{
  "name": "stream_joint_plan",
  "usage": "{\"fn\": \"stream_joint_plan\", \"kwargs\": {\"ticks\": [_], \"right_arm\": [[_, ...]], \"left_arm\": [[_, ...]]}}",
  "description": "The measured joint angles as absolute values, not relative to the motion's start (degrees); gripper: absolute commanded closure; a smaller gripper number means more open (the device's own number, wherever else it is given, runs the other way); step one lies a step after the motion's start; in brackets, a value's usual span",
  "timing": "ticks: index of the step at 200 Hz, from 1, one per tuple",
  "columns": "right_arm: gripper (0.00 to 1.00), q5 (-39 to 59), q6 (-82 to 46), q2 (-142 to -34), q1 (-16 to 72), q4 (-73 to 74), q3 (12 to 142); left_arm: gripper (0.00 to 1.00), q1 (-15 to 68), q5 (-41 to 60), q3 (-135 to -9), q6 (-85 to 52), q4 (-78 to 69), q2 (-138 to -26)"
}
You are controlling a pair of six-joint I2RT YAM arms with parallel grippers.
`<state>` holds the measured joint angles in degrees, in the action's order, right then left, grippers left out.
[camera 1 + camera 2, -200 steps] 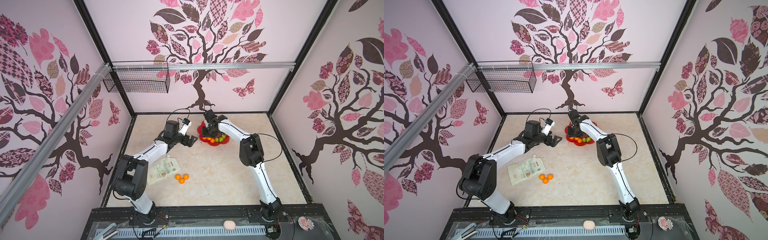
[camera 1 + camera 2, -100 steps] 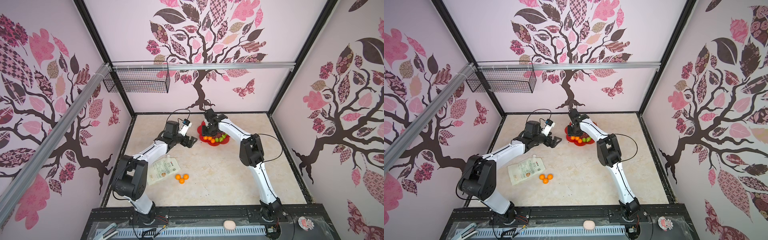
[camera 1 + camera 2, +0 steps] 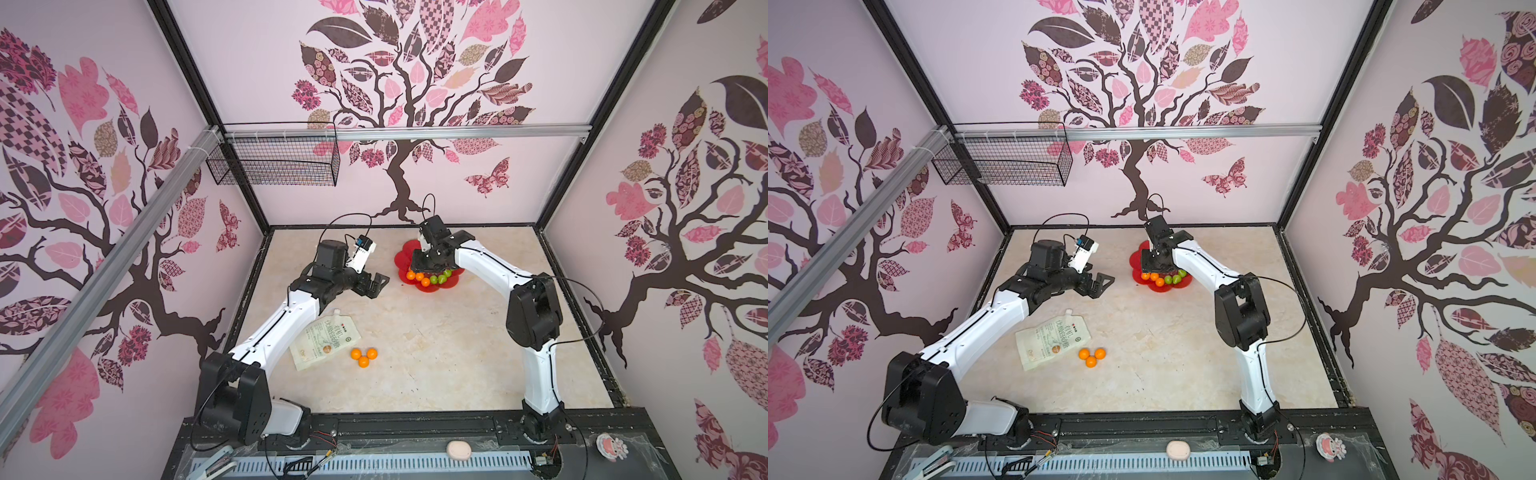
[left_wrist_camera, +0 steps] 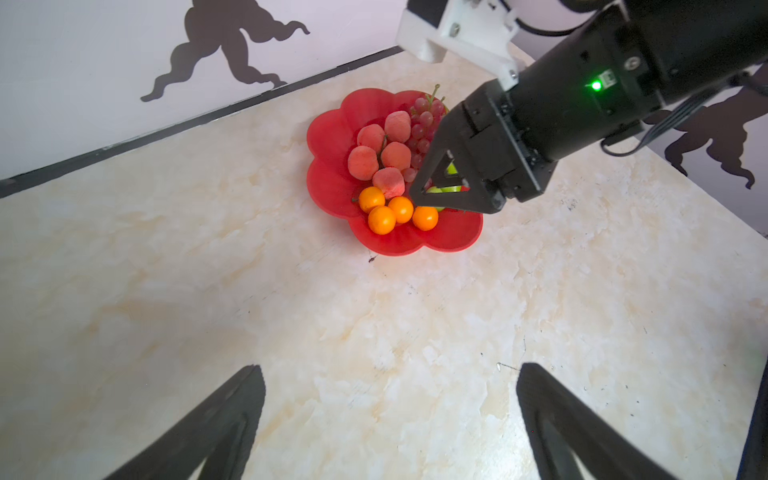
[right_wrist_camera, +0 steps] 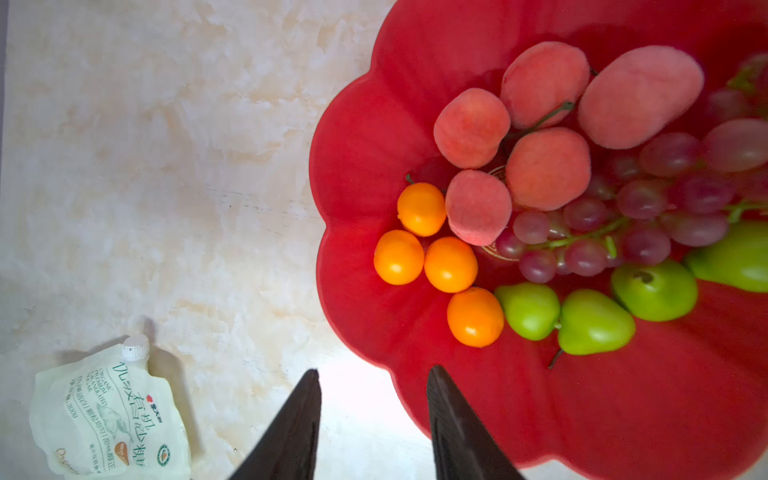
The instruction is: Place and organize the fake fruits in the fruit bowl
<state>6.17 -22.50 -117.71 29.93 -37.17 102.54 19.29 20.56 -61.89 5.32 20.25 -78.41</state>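
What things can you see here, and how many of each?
fruit bowl: one, red, far side of table
peaches: five, pink-red, in the bowl
oranges in the bowl: four, orange, beside the peaches
pears: at least four, green, in the bowl
grape bunch: one, purple-red, in the bowl
loose oranges: three, orange, on the table by the pouch
pouch: one, white, flat on the table
wire basket: one, black, on the wall rail
table: one, cream marble
left gripper: one, black, open, empty, beside the bowl
right gripper: one, black, open, empty, over the bowl's edge
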Motion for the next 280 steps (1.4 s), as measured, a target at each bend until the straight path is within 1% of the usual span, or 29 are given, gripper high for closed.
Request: {"fn": "stream_joint_plan", "kwargs": {"ticks": [51, 95, 166, 216, 280], "right_arm": [[0.55, 5.48, -23.24, -110.69, 33.89, -32.21, 89.43], [0.55, 5.13, -24.25, -108.57, 40.27, -30.13, 83.57], [0.55, 5.76, -25.71, -108.27, 49.12, -29.08, 82.85], [0.55, 7.55, -26.2, -108.27, 52.77, -28.99, 82.85], [0.54, 10.59, -27.22, -108.4, 56.38, -28.12, 80.93]], "left_arm": [[0.02, 20.21, 16.45, -61.04, 2.96, 27.73, -71.77], [0.01, 20.82, 14.33, -58.28, 0.54, 34.2, -65.6], [0.01, 20.84, 13.23, -53.25, -5.56, 41.67, -56.49], [0.01, 20.86, 13.45, -47.81, -11.75, 41.65, -49.25], [0.01, 22.7, 11.81, -44.1, -21.98, 41.17, -43.53]]}}
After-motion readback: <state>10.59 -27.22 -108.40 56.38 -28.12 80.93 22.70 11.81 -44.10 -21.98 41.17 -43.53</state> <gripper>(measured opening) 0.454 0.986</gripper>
